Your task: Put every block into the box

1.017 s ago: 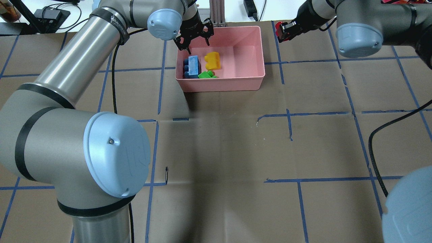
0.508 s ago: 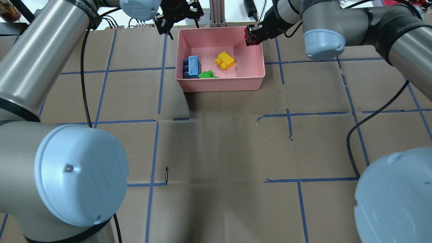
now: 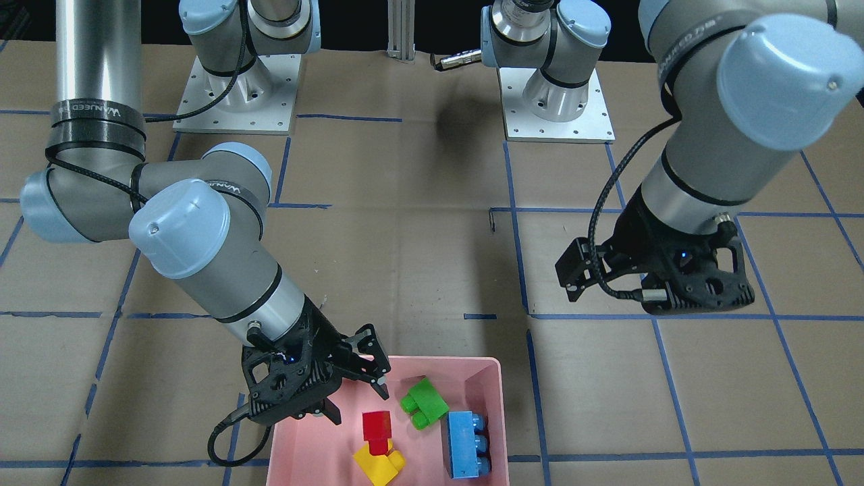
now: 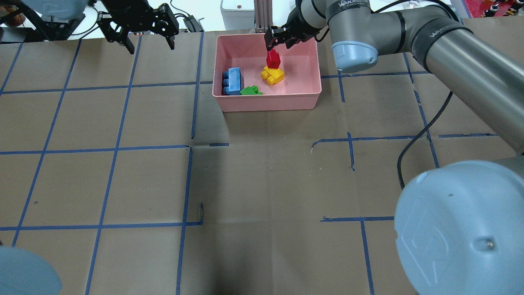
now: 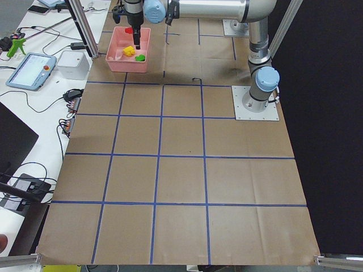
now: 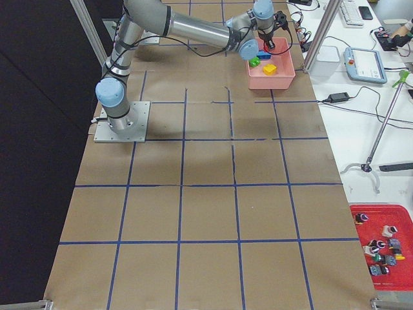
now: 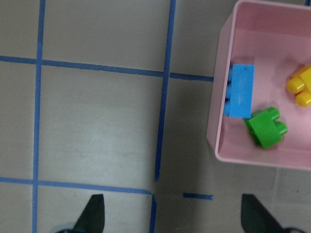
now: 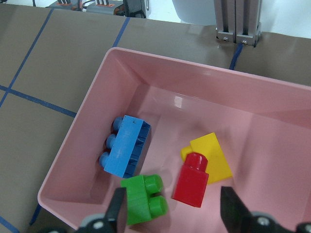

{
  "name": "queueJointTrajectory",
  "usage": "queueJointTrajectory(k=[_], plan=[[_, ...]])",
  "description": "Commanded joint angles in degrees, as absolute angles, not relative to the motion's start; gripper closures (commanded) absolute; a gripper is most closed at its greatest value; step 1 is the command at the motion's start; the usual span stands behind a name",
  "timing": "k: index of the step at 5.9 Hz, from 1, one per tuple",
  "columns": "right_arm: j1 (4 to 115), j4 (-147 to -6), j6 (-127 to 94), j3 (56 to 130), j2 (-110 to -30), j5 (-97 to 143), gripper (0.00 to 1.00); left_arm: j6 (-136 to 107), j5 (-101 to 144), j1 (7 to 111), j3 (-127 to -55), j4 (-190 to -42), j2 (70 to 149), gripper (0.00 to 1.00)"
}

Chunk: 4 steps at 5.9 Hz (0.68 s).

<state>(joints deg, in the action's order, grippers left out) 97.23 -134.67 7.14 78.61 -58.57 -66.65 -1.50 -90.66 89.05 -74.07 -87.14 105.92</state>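
- The right gripper [image 8: 172, 194] hangs over the shallow rectangular pale pink plastic box [image 4: 266, 107] with its jaws spread wide and nothing between the pads. The small red one-stud plastic brick [image 4: 273, 59] is falling free below them.
- The left gripper [image 7: 172, 201] is likewise released and empty. It hovers over bare paper at about 9 o'clock of the box, well apart from it.
- Risk, as a judgement: the red brick is still in the air above the yellow two-stud plastic brick [image 4: 273, 76] near the box's centre rather than flat on the floor. It could tip over on landing. Since it is well inside the raised rim, it would most likely land within the box.
- Risk: the right gripper's open fingers reach down toward the bricks. A sideways retreat rather than a straight lift could clip the red brick, or catch the rim and drag the box.
- Risk: the left arm seems the lesser worry, being away from the box. A sweep toward 3 o'clock would bring it to the box's wall.
- Count: four bricks, one of each colour, three inside the box and the red one falling into it. The yellow one is at the centre. The longer blue three-stud plastic brick [image 4: 233, 80] is at the 9 o'clock wall. The green two-stud plastic brick [image 4: 250, 91] is at about 7 o'clock.
- Count: one box, two grippers. No brick is seen on the table outside the box.
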Motion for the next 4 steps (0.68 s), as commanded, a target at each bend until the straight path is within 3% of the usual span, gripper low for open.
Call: queueJointTrajectory(k=[1,3,4], plan=[[97.3,-135.2,12.5,77.8,-58.0,-69.2,0.0,1.0,-91.1,88.9,-81.0,-87.3,97.7,0.01],[96.4,-130.2,13.6,78.3,-60.5,-71.1,0.0,1.1,-91.1,89.0,-82.0,-87.4,96.2,0.01],[96.4,-120.6,13.7,78.5,-64.1,-76.8,0.0,2.6,-90.8,89.1,-82.9,-87.3,96.2,0.01]])
